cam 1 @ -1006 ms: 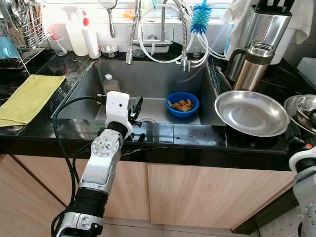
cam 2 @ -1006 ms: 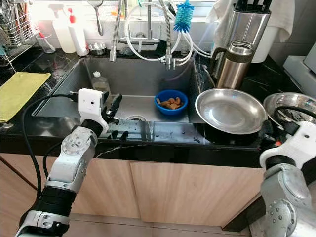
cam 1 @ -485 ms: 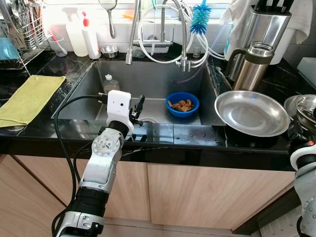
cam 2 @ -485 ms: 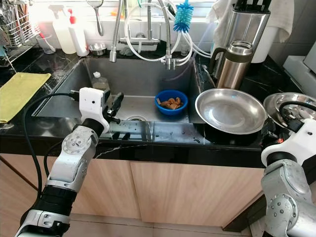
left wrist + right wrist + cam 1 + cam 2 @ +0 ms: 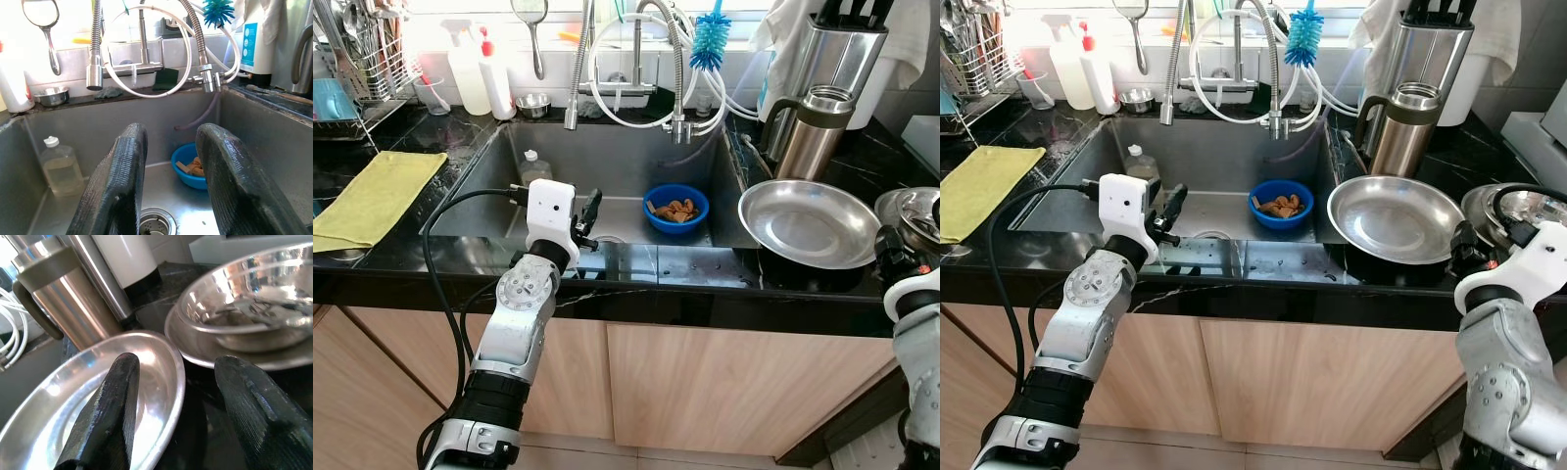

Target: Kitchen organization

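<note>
A blue bowl [image 5: 675,208] with brown food scraps stands in the steel sink [image 5: 636,147], near its right wall. My left gripper [image 5: 588,211] hovers over the sink's front edge, open and empty, pointing in toward the drain [image 5: 154,223] and the blue bowl [image 5: 188,166]. A round steel plate [image 5: 808,222] lies on the black counter right of the sink. My right gripper [image 5: 176,367] is open and empty beside the plate's right rim, between the plate [image 5: 93,396] and a steel bowl [image 5: 244,308] that holds utensils.
A steel thermos mug [image 5: 813,132] stands behind the plate. A small bottle [image 5: 533,166] sits in the sink's left corner. Faucet hoses and a blue brush [image 5: 711,37] hang above. A yellow cloth [image 5: 372,196] and a dish rack [image 5: 362,69] lie at the left.
My right gripper has come in slightly toward the plate's right rim. The left gripper has barely moved; the camera has shifted slightly.
</note>
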Robot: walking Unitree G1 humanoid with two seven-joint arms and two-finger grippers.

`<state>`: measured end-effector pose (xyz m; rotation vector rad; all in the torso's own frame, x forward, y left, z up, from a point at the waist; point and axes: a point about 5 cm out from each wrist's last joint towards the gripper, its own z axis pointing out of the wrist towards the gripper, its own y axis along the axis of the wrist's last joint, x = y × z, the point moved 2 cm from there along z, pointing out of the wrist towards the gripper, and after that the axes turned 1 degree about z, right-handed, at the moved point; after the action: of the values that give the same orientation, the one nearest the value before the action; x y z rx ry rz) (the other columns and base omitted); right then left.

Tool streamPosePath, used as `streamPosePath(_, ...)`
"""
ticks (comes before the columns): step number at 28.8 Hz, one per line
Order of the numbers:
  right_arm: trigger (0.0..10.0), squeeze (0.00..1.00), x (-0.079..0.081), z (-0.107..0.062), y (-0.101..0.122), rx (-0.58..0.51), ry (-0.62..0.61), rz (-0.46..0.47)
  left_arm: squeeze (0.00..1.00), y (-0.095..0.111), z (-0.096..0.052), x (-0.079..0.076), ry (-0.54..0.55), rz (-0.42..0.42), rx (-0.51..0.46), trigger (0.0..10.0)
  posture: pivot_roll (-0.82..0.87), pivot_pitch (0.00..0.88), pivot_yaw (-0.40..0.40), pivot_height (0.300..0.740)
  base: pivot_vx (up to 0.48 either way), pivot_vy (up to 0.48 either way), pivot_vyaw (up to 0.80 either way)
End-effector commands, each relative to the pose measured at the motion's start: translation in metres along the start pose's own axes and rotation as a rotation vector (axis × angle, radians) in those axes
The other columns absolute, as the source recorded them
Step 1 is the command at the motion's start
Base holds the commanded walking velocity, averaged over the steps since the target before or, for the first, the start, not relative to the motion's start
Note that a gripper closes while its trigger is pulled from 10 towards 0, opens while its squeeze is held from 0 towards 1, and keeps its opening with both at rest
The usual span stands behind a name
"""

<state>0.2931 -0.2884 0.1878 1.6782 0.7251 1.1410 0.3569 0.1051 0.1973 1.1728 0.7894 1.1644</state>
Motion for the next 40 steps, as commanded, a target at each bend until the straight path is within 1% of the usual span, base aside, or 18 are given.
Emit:
streamPosePath(1, 10.0, 0.00, 0.000, 0.002, 0.003, -0.006, -0.007, 0.005, 0.00, 0.003, 0.003, 0.000, -0.005, -0.002, -0.012, 10.0, -0.01, 0.017, 0.011, 0.740, 0.000, 0.000, 0.00)
streamPosePath(4, 10.0, 0.00, 0.001, 0.010, 0.008, -0.017, -0.025, 0.025, 0.00, 0.003, 0.003, 0.000, -0.009, -0.004, -0.010, 10.0, -0.01, 0.020, 0.012, 0.740, 0.000, 0.000, 0.00)
streamPosePath(6, 10.0, 0.00, 0.000, 0.010, 0.008, -0.017, -0.026, 0.025, 0.00, 0.003, 0.003, 0.000, -0.009, -0.004, -0.010, 10.0, -0.01, 0.020, 0.012, 0.740, 0.000, 0.000, 0.00)
streamPosePath(9, 10.0, 0.00, 0.003, 0.017, 0.007, 0.002, -0.024, 0.029, 0.00, 0.003, 0.003, 0.000, -0.011, -0.001, -0.008, 10.0, -0.01, 0.023, 0.012, 0.740, 0.000, 0.000, 0.00)
streamPosePath(12, 10.0, 0.00, 0.004, 0.020, 0.003, 0.024, -0.015, 0.038, 0.00, 0.004, 0.003, 0.000, -0.011, 0.000, -0.008, 10.0, -0.01, 0.025, 0.011, 0.740, 0.000, 0.000, 0.00)
streamPosePath(14, 10.0, 0.00, 0.005, 0.021, -0.001, 0.043, -0.016, 0.038, 0.00, 0.004, 0.003, 0.000, -0.011, 0.001, -0.007, 10.0, -0.01, 0.029, 0.011, 0.740, 0.000, 0.000, 0.00)
streamPosePath(20, 10.0, 0.00, 0.018, 0.020, -0.011, 0.084, 0.019, 0.039, 0.00, 0.004, 0.003, 0.000, -0.012, 0.001, -0.005, 10.0, -0.01, 0.030, 0.012, 0.740, 0.000, 0.000, 0.00)
streamPosePath(27, 10.0, 0.00, 0.022, 0.021, -0.018, 0.112, 0.019, 0.052, 0.00, 0.003, 0.003, 0.000, -0.013, 0.002, -0.005, 10.0, -0.01, 0.029, 0.013, 0.740, 0.000, 0.000, 0.00)
streamPosePath(34, 10.0, 0.00, 0.023, 0.022, -0.017, 0.107, 0.011, 0.070, 0.00, 0.003, 0.003, -0.001, -0.016, -0.001, -0.006, 10.0, -0.01, 0.026, 0.011, 0.740, 0.000, 0.000, 0.00)
streamPosePath(40, 10.0, 0.00, 0.024, 0.021, -0.005, 0.056, -0.006, 0.092, 0.00, 0.004, 0.003, -0.002, -0.022, -0.003, -0.007, 10.0, -0.01, 0.025, 0.011, 0.740, 0.000, 0.000, 0.00)
